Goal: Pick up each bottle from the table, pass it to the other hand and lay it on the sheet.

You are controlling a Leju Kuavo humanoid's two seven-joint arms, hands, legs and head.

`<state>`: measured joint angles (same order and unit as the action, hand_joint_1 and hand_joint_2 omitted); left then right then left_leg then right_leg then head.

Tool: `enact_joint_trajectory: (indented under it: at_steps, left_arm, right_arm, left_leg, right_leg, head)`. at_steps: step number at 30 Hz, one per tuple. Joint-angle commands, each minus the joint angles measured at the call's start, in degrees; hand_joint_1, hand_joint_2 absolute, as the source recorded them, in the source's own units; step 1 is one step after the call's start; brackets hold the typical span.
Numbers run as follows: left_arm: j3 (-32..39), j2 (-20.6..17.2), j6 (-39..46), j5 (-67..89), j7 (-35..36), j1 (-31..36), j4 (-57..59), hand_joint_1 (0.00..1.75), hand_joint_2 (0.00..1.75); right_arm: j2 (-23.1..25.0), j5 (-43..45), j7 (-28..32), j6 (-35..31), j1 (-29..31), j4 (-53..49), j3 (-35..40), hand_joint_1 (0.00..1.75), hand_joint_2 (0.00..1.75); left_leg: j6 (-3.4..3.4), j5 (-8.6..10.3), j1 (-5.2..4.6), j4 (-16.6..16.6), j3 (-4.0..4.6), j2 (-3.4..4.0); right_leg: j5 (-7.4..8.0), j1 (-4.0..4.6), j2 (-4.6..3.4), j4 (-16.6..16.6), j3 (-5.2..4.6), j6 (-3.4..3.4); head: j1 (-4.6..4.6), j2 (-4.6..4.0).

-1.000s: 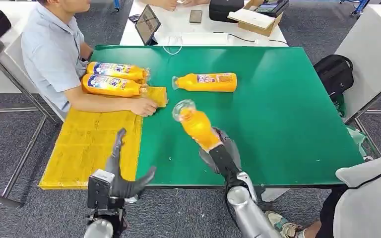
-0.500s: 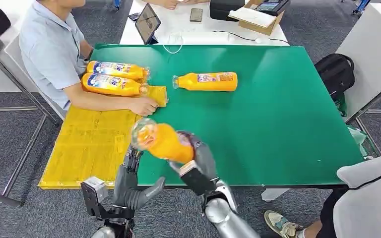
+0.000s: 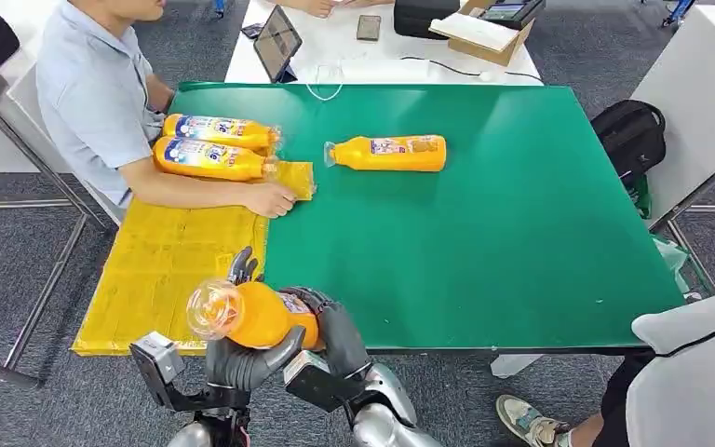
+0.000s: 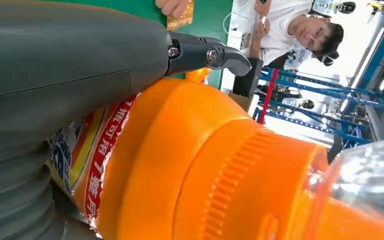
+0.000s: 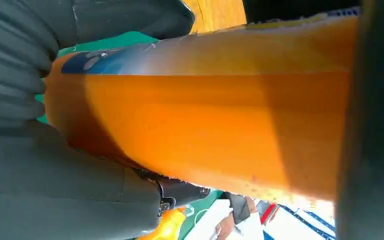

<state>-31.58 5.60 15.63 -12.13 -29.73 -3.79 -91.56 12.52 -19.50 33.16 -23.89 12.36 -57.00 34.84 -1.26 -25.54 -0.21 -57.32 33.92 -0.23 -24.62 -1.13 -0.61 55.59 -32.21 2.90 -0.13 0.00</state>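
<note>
Both robot hands (image 3: 242, 358) clasp glossy orange bottle (image 3: 251, 314).

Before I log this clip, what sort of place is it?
Probably a lab or workshop used for robot trials: a green table beside a white desk with a tablet, and blue metal racks behind. A seated person watches.

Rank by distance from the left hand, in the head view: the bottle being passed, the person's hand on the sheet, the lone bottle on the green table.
1. Bottle being passed: at the left hand.
2. Person's hand: on the sheet's far corner.
3. Lone bottle: far side, lying on the green table.
</note>
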Motion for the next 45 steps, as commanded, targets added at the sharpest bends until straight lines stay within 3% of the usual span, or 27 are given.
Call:
enact_joint_trajectory:
  at_steps: [1,4,5,6,7,8,9,10,11,12,15,16,17,23,24,26,28,33,39,41,45]
  left_arm:
    - [-2.56,-1.59,-2.04,-4.00,1.44,3.04,1.52,0.00,1.75]
    - [-2.67,-1.51,-5.17,-9.65,7.15,4.30,4.14,0.00,1.75]
    - [-2.48,-1.50,-6.01,-12.26,10.30,4.84,5.41,1.20,1.75]
    - [-2.24,-1.41,-5.86,-12.99,11.24,5.11,6.02,1.75,1.75]
    - [-1.39,-0.87,-4.88,-13.77,12.31,5.02,7.19,1.75,1.75]
    - [-1.52,-0.89,-4.28,-13.25,12.26,5.10,7.83,1.75,1.75]
    - [-0.97,-0.05,-4.02,-13.90,12.58,4.61,8.24,1.75,1.75]
    - [-0.87,0.21,-3.84,-14.27,12.89,4.48,8.51,1.75,1.75]
    - [-0.78,0.33,-3.55,-14.54,12.98,4.48,8.60,1.75,1.75]
    - [-0.28,0.58,-2.90,-15.17,12.99,4.47,8.42,1.75,1.75]
    - [0.78,1.01,-1.65,-16.99,13.01,4.79,7.82,1.75,1.75]
    - [1.28,0.53,-3.66,-22.86,15.87,5.15,6.86,1.75,1.75]
    - [1.60,0.30,-3.50,-22.72,14.98,5.19,6.25,1.75,1.75]
    - [2.75,0.34,-2.24,-22.05,13.72,5.44,5.30,1.75,1.75]
    - [4.17,0.92,0.22,-22.22,13.41,5.83,5.31,1.75,1.75]
    - [7.33,0.79,2.74,-22.87,12.42,5.05,3.80,1.75,1.75]
    - [9.36,-0.22,4.07,-21.58,12.21,4.75,3.57,1.75,1.75]
    - [10.56,-3.70,14.74,-2.25,4.78,9.25,9.46,1.75,1.75]
    - [18.73,-6.69,16.76,9.59,5.21,11.91,12.08,1.75,1.75]
    - [18.82,-8.37,21.44,20.93,6.16,13.37,14.84,1.75,1.75]
    - [16.26,-11.03,21.73,36.61,12.15,16.87,22.12,1.75,1.75]
  right_arm:
    - [0.47,-0.14,0.34,-0.07,3.19,8.11,5.22,1.75,1.75]
    - [1.11,0.27,0.64,-2.05,4.14,9.70,6.38,1.75,1.75]
    - [1.13,0.30,0.44,-2.77,4.29,9.55,6.65,1.75,1.75]
    - [1.11,0.46,0.22,-3.16,4.24,9.33,6.67,1.75,1.75]
    - [0.89,0.47,-0.22,-4.02,4.08,8.82,6.79,1.75,1.75]
    - [0.83,0.64,-0.04,-4.69,4.00,8.76,6.78,1.48,1.75]
    - [0.84,1.09,0.25,-5.33,3.94,8.71,6.63,0.35,1.75]
    - [1.04,2.01,0.82,-6.29,3.87,8.52,6.10,0.00,1.75]
    - [1.20,3.14,1.57,-7.05,3.83,8.16,5.74,0.00,1.75]
    - [1.33,4.31,2.73,-7.92,3.63,7.14,5.26,0.00,0.00]
    - [1.27,8.38,6.84,-9.21,2.40,2.71,3.89,0.00,0.00]
    - [-1.06,12.15,6.84,-12.54,0.50,-7.55,6.20,0.00,0.00]
    - [-1.55,12.83,6.84,-13.15,0.26,-9.80,6.86,0.00,0.00]
    - [-2.47,13.12,6.84,-15.85,-0.17,-14.42,8.40,0.00,0.00]
    - [-1.80,9.73,6.84,-16.11,-1.94,-16.08,6.08,0.00,0.00]
    - [-2.60,12.18,6.84,-16.11,-3.45,-17.05,6.93,0.00,0.00]
    - [-2.35,6.26,6.84,-16.11,-6.90,-21.20,3.87,0.00,0.00]
    - [-0.78,-0.75,6.84,-16.11,-11.34,-26.22,-4.27,0.00,0.00]
    - [0.06,-1.88,6.84,-16.11,-15.35,-28.99,-11.43,0.00,0.00]
    - [0.03,-0.93,6.84,-16.11,-15.77,-29.28,-12.35,0.00,0.00]
    - [-0.20,0.34,6.84,-16.11,-15.47,-29.12,-12.38,0.00,0.00]
  left_leg:
    - [0.10,-0.03,0.07,0.04,-0.19,-0.01]
    - [0.06,0.00,0.04,0.04,-0.10,0.00]
    - [0.08,0.01,0.06,0.05,-0.14,-0.04]
    - [0.07,0.01,0.04,0.05,-0.13,-0.05]
    - [0.05,0.02,0.03,0.05,-0.09,-0.04]
    - [0.09,-0.01,0.08,0.02,-0.15,-0.05]
    - [0.05,0.00,0.03,0.05,-0.13,0.01]
    - [0.09,-0.04,0.08,0.03,-0.20,0.02]
    - [0.07,-0.04,0.06,0.04,-0.18,0.05]
    - [0.05,-0.02,0.03,0.04,-0.11,0.05]
    - [0.06,-0.02,0.03,0.00,-0.07,-0.07]
    - [0.05,-0.02,0.03,-0.01,-0.02,-0.03]
    - [0.07,-0.06,0.04,-0.06,-0.06,-0.04]
    - [0.09,-0.06,0.09,-0.02,-0.08,0.07]
    - [0.08,-0.03,0.04,-0.04,0.00,-0.01]
    - [0.09,-0.05,0.09,-0.09,0.03,-0.13]
    - [0.06,-0.03,0.01,0.03,-0.03,0.00]
    - [0.09,0.02,0.10,0.03,-0.04,-0.29]
    - [0.09,0.02,0.07,0.07,-0.10,-0.19]
    - [0.12,-0.01,0.11,0.04,-0.11,-0.12]
    - [0.09,0.03,0.07,0.08,-0.12,-0.16]
  right_leg:
    - [-0.04,0.08,0.08,-0.06,0.21,-0.15]
    - [-0.01,0.05,0.04,-0.04,0.10,-0.08]
    - [-0.02,0.07,0.10,-0.06,0.15,-0.12]
    - [-0.01,0.05,0.10,-0.06,0.14,-0.10]
    - [0.00,0.04,0.08,-0.05,0.10,-0.08]
    - [-0.02,0.09,0.11,-0.06,0.18,-0.13]
    - [0.00,0.03,0.03,-0.05,0.12,-0.08]
    - [-0.02,0.10,0.05,-0.06,0.22,-0.14]
    - [-0.02,0.07,0.01,-0.06,0.20,-0.12]
    - [-0.01,0.04,0.00,-0.05,0.11,-0.08]
    - [-0.04,0.04,0.11,-0.01,0.11,-0.09]
    - [-0.02,0.04,0.05,0.00,0.04,-0.07]
    - [-0.07,0.05,0.08,0.04,0.09,-0.11]
    - [-0.01,0.11,-0.03,-0.02,0.08,-0.12]
    - [-0.03,0.05,0.07,0.04,0.00,-0.10]
    - [-0.07,0.11,0.19,0.05,0.04,-0.13]
    - [-0.02,0.02,0.04,-0.02,0.06,-0.07]
    - [-0.08,0.09,0.36,-0.04,0.10,-0.11]
    - [-0.06,0.06,0.27,-0.05,0.13,-0.11]
    - [-0.06,0.11,0.23,-0.05,0.15,-0.15]
    - [-0.06,0.06,0.27,-0.06,0.15,-0.12]
  head:
    - [0.00,0.00]
    - [0.00,0.00]
    - [-0.02,0.00]
    - [0.00,0.00]
    - [0.00,0.00]
    - [0.00,0.00]
    - [0.00,0.00]
    - [0.00,0.00]
    - [0.00,0.00]
    - [0.00,0.00]
    - [0.00,0.00]
    - [0.00,0.00]
    - [0.00,0.00]
    - [-0.04,0.00]
    - [0.00,0.00]
    - [0.02,0.00]
    - [0.02,0.00]
    - [0.02,0.00]
    - [0.02,0.00]
    - [0.04,0.00]
    - [0.02,0.00]
